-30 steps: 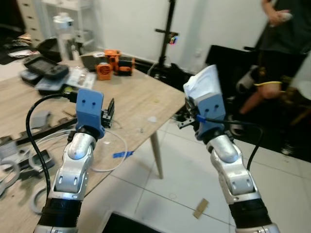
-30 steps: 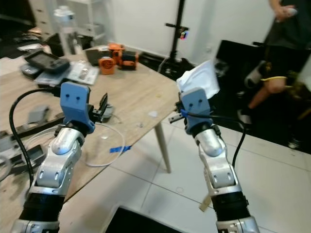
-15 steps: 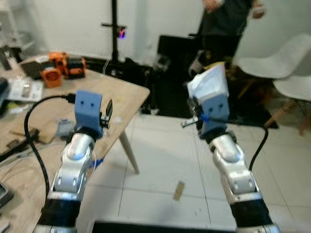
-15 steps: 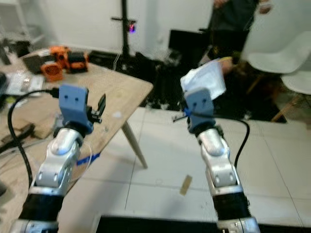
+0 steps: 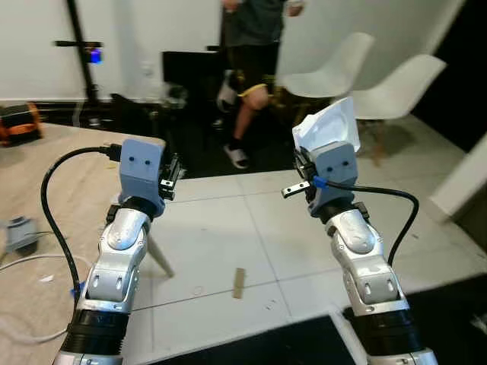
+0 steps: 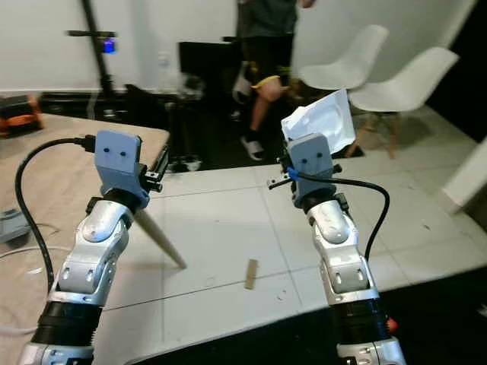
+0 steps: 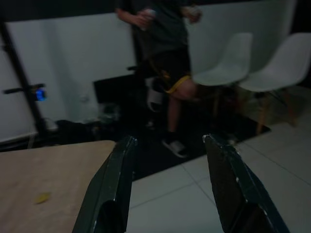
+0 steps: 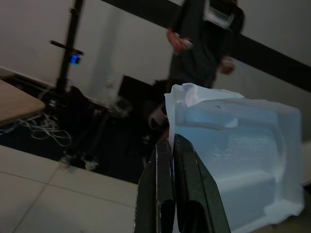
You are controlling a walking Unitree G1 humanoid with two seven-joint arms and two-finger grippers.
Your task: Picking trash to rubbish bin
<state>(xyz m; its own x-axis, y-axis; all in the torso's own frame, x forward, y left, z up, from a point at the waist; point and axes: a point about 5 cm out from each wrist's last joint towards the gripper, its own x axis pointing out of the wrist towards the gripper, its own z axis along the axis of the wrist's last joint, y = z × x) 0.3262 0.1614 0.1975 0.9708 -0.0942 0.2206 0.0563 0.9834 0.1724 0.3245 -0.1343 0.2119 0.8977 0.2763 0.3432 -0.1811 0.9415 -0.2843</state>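
Head view: right gripper (image 5: 304, 163) is raised over the tiled floor (image 5: 228, 228), holding white packaging trash (image 5: 329, 129); left gripper (image 5: 172, 169) hovers at the wooden table (image 5: 46, 175) corner. Left wrist view: fingers (image 7: 109, 184) spread, nothing between. Right wrist view: fingers (image 8: 163, 194) pinch the trash's edge, a person (image 8: 204, 39) behind.

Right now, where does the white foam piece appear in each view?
Left eye view: white foam piece upper right of centre, above the right gripper.
Right eye view: centre-right.
Right wrist view: beyond the fingers, pinched at its edge.
Shared landmark: the standing person.
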